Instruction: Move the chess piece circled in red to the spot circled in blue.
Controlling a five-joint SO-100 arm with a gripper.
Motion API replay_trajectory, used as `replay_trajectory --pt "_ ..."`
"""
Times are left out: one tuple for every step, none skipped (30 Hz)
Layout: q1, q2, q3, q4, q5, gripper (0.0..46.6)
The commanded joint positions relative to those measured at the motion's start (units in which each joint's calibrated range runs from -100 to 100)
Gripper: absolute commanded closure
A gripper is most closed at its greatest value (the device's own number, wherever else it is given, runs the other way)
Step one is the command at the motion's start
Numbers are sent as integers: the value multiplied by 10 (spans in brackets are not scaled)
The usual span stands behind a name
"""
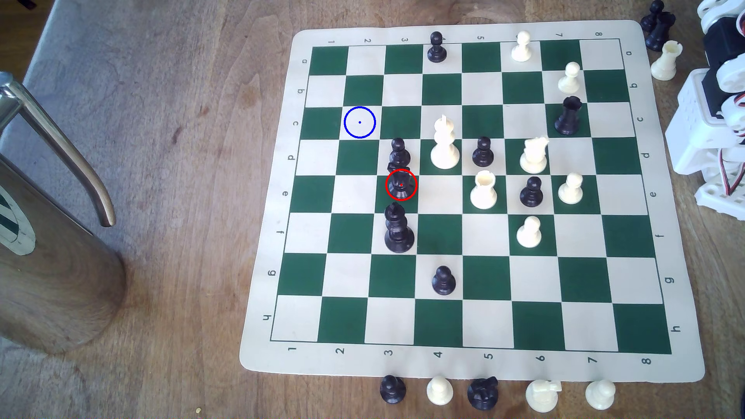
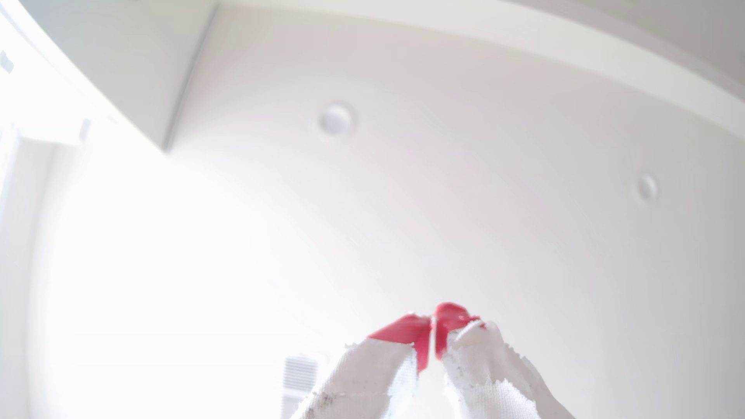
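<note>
The pincer (image 2: 433, 334) is pointing up at a ceiling, its red tips pressing together on nothing, clenched and empty. The arm (image 1: 709, 121) is sitting folded off the board's (image 1: 475, 364) edge at the exterior view's right. Nothing is getting done yet: the knight (image 1: 400, 184) is standing in its red ring between a pawn (image 1: 399, 152) and a taller black piece (image 1: 398, 229), and the blue spot (image 1: 359, 122) is waiting bare, well apart. Reach, grasp, carry and release are all remaining.
</note>
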Motion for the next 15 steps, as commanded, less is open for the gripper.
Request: replay_trajectory --pt "-14 2 12 -2 -11 464" --pt "-17 2 12 16 -11 464" --pt "-22 2 10 65 -13 459" --pt "-25 2 7 95 -14 454" --pt "-31 2 0 124 -14 450" --pt "-31 2 -10 153 -15 448" --pt "-31 2 -28 198 -15 447" --pt "-31 2 -64 284 -17 436" --pt "-31 2 -80 332 -18 432" --pt "-31 2 -97 381 -19 427" --pt "-28 2 -119 440 -22 420" --pt "-28 2 -163 549 -22 405" --pt "-28 2 -183 601 -22 398" --pt "-28 2 -199 638 -22 394" --pt "-28 2 -211 667 -22 393"
